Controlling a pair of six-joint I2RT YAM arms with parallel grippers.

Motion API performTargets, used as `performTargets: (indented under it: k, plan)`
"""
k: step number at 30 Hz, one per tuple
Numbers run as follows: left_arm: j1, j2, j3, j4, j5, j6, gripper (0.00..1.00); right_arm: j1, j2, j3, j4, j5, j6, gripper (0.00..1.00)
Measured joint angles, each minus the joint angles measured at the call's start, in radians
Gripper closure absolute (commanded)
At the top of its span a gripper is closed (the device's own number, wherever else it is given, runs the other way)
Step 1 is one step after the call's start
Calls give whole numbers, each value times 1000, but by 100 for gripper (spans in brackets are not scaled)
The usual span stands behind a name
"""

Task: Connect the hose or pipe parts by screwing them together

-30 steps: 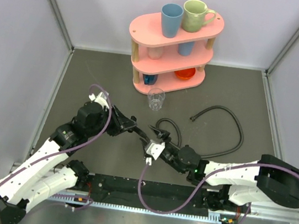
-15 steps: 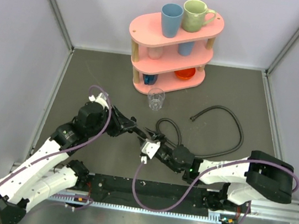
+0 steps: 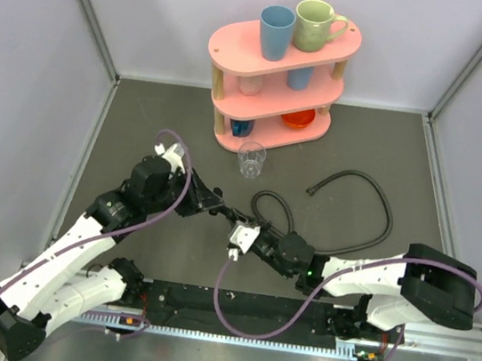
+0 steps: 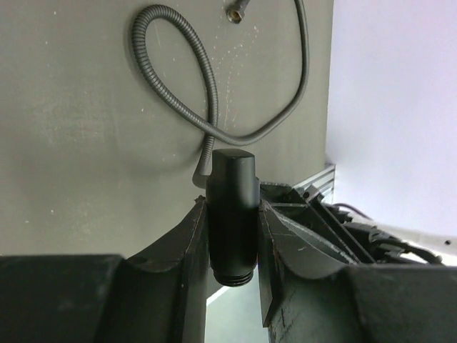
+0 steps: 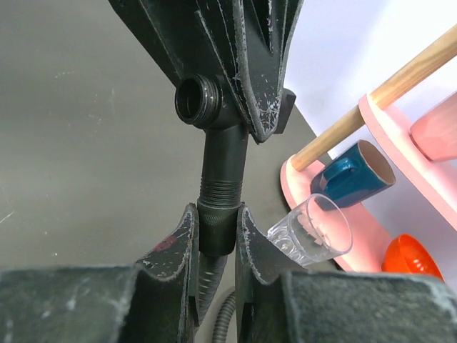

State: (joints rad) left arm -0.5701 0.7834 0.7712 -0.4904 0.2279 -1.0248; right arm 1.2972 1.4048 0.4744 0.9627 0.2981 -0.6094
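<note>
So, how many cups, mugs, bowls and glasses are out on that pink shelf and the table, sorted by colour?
Blue cups: 3
Green mug: 1
Pink cup: 1
Orange bowl: 1
Clear glass: 1
Total: 7

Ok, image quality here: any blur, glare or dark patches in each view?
Top external: evenly lit, sharp, no harsh shadows on the table. Left wrist: black fitting crisp, left fingers very dark with little detail, wall at right washed out. Right wrist: hose end sharp, pink shelf behind slightly soft.
</note>
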Motion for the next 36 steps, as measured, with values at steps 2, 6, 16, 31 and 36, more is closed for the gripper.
performTargets:
  k: [2, 6, 16, 31, 36]
  plan:
    - [2, 21, 13, 2, 31, 63, 100, -8, -21, 0, -35, -14, 4, 100]
    - [6, 47, 19, 21, 98, 184, 100, -33, -71, 0, -122, -68, 19, 100]
    - [13, 44, -50, 157, 271, 457, 100, -130, -174, 0, -301, -295, 92, 100]
    - [18, -13, -152, 275, 512, 839, 100, -296, -190, 73, -512, -751, 238, 100]
    - [18, -21, -153, 284, 546, 890, 100, -314, -182, 86, -521, -809, 274, 73]
